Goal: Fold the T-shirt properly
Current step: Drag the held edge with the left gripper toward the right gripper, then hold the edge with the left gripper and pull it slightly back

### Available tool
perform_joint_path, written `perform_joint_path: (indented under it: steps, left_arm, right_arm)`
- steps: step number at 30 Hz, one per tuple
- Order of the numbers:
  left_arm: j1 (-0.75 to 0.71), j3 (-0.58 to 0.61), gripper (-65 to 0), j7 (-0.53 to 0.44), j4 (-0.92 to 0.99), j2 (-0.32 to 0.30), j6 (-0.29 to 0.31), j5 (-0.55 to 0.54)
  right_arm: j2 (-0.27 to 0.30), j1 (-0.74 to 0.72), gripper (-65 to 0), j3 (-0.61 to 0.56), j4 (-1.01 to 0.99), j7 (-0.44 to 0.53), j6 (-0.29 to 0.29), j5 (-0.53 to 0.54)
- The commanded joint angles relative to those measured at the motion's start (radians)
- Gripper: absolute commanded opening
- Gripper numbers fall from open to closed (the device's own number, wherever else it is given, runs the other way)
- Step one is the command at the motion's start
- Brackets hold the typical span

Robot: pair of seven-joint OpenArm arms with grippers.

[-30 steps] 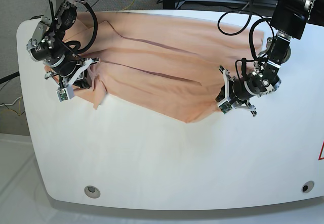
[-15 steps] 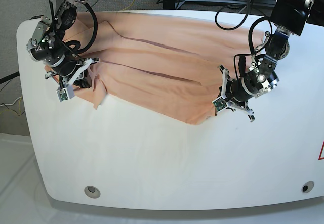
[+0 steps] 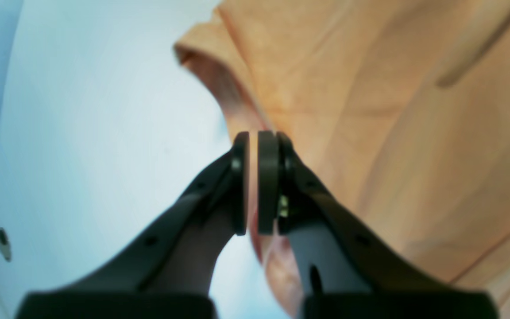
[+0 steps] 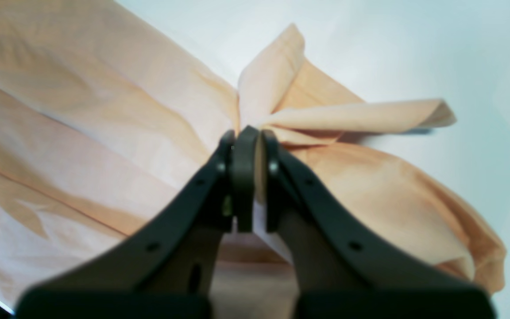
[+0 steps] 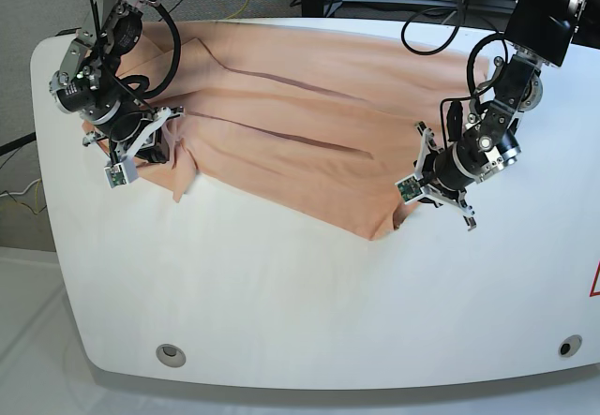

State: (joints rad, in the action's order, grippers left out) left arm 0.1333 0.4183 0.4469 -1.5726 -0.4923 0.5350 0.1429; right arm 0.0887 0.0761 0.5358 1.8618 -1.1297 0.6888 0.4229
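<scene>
The peach T-shirt [image 5: 300, 115] lies spread across the back of the white table [image 5: 281, 293], with long creases. My left gripper [image 5: 413, 200] is at the shirt's front right edge, shut on the hem, which runs between its pads in the left wrist view [image 3: 253, 137]; the shirt [image 3: 392, 133] fills that view's right side. My right gripper [image 5: 159, 141] is at the shirt's left end, shut on a bunched fold of cloth [image 4: 326, 119], seen in the right wrist view [image 4: 246, 133]. No print shows.
The table's rounded front edge has a round hole at the front left [image 5: 170, 353] and another at the front right [image 5: 569, 347]. Cables [image 5: 450, 3] hang behind the table. A red mark [image 5: 594, 282] sits at the right edge.
The left gripper has shifted and turned a little, and the shirt's front corner has been dragged to the right and toward the front edge. The right arm has not moved.
</scene>
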Motion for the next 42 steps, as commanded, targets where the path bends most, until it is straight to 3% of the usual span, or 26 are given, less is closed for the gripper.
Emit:
perform_joint_path:
  steps: [1,7,14,17,19,20,21,23,28,38,42]
  left_arm:
    - [0.001,-0.025,-63.6,-0.018,-0.024,-0.013,-0.008,0.001]
    - [0.002,-0.063,-63.4,-0.021,-0.007,0.001,-0.008,-0.002]
    - [0.045,-0.114,-59.8,-0.021,0.064,0.077,-0.01,-0.002]
    - [0.072,-0.128,-46.7,-0.023,0.099,0.103,-0.008,-0.002]
    - [0.085,-0.128,-34.9,-0.023,0.11,0.114,-0.01,-0.002]
    - [0.093,-0.129,-24.5,-0.023,0.116,0.128,-0.01,-0.002]
    - [0.096,-0.129,-19.1,-0.024,0.117,0.139,-0.01,-0.002]
    - [0.099,-0.129,-12.3,-0.029,0.117,0.159,-0.011,-0.002]
    - [0.104,-0.121,-17.1,-0.055,0.137,0.192,-0.005,-0.002]
    - [0.136,-0.126,-17.0,-0.066,0.309,0.287,-0.008,-0.002]
    - [0.134,-0.126,-17.0,-0.106,0.335,0.297,-0.01,-0.002]
  right_arm:
    - [0.01,-0.011,-63.1,0.002,0.014,0.021,0.004,0.014]
    - [0.01,-0.011,-63.1,0.002,0.014,0.021,0.004,0.014]
    - [0.009,-0.014,-63.1,0.0,0.014,0.021,0.004,0.014]
    - [-0.004,-0.014,-63.1,0.0,0.014,0.021,0.004,0.014]
    - [-0.005,-0.014,-63.1,0.0,0.014,0.021,0.004,0.014]
    - [-0.005,-0.014,-63.1,0.0,0.014,0.021,0.004,0.014]
    - [-0.005,-0.014,-63.1,0.0,0.014,0.021,0.004,0.014]
    - [-0.005,-0.014,-63.1,0.0,0.014,0.021,0.004,0.014]
    - [-0.008,-0.014,-63.1,0.0,0.014,0.021,0.004,0.014]
    - [-0.007,-0.011,-63.1,0.0,0.014,0.021,0.004,0.014]
    - [-0.005,-0.011,-63.1,0.0,0.014,0.021,0.004,0.014]
